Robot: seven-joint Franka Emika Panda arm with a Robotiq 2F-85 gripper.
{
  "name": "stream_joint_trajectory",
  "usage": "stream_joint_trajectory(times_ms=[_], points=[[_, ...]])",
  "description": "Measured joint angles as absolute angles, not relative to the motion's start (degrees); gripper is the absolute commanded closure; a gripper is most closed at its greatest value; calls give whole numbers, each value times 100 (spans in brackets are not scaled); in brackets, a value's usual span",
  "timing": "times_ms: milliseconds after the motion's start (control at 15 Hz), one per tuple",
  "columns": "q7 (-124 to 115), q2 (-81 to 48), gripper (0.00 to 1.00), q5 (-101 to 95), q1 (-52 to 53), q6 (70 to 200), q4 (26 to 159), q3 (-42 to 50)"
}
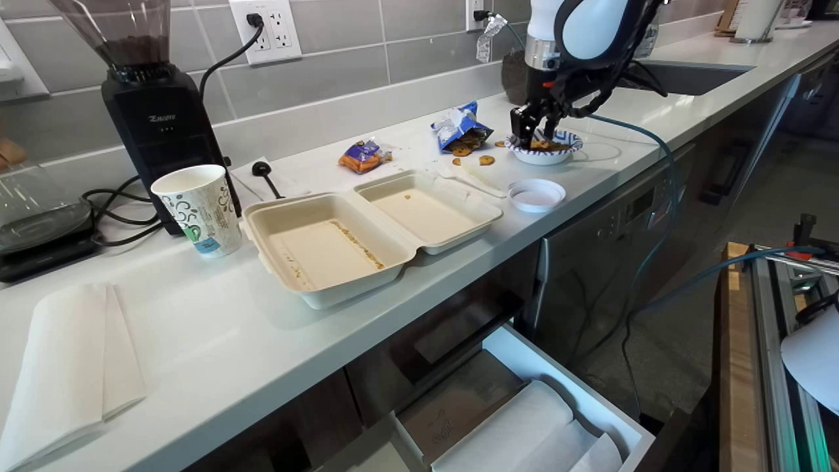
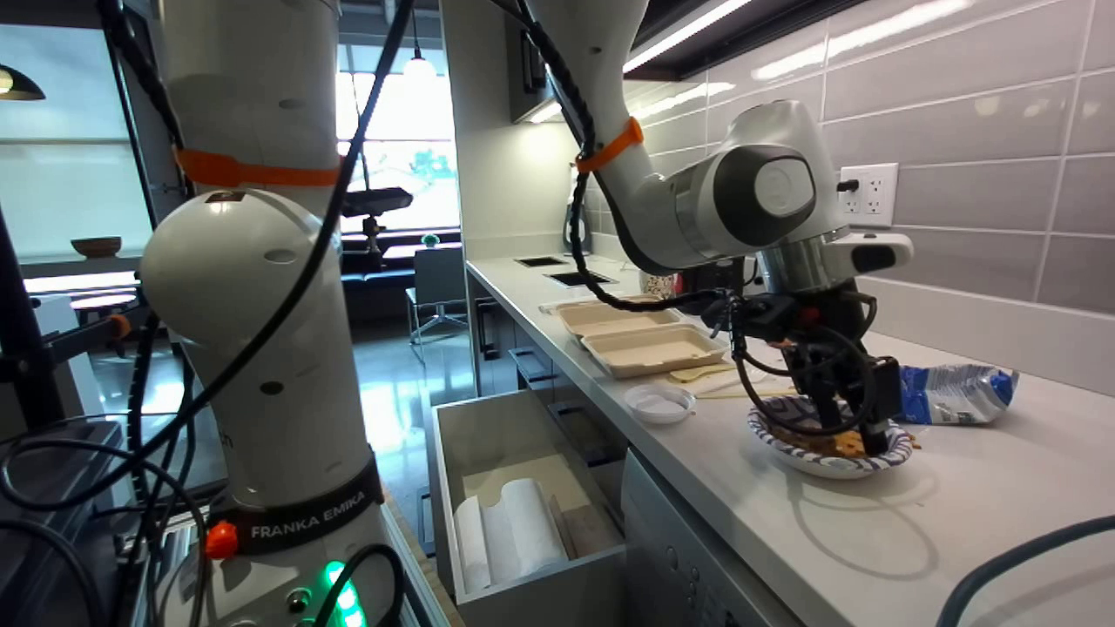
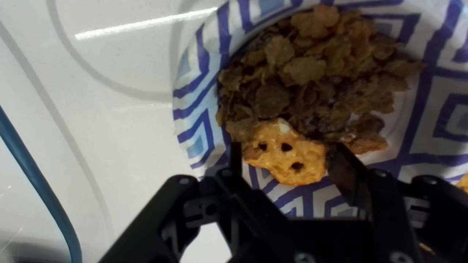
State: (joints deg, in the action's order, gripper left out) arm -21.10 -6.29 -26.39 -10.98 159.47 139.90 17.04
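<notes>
**In the bowl (image 1: 544, 158), the gripper (image 3: 287, 157) straddles a pretzel crisp (image 3: 292, 162)**

Its fingers (image 3: 343, 170) stand partway apart, close on both sides of the pretzel crisp; whether they grip it, I cannot tell. The pretzel crisp is inside the bowl, beside the cereal flakes (image 3: 307, 80). A blue bag (image 1: 461, 128) and a white dish (image 1: 537, 196) lie near the bowl; an open takeout box (image 1: 426, 213) sits farther from it.

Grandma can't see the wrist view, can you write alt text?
A black pincer straddles a golden cracker with three holes, seen against a blue-patterned bowl of brown flakes. A blue cable crosses the white counter at left.
</notes>
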Motion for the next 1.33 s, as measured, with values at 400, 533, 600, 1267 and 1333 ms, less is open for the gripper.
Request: stream_joint_trajectory(times_ms=[400,533,600,1267,1333], points=[[-2495,-613,0,-2655,-1092,15947,13998,1707],[-2658,-613,2,-2654,-1091,15947,14004,1707],[-2736,-613,4,-2654,-1091,15945,14008,1708],[-3273,-627,0,-2610,-1088,15935,14112,1708],[-3311,-627,0,-2602,-1088,15935,14112,1708]])
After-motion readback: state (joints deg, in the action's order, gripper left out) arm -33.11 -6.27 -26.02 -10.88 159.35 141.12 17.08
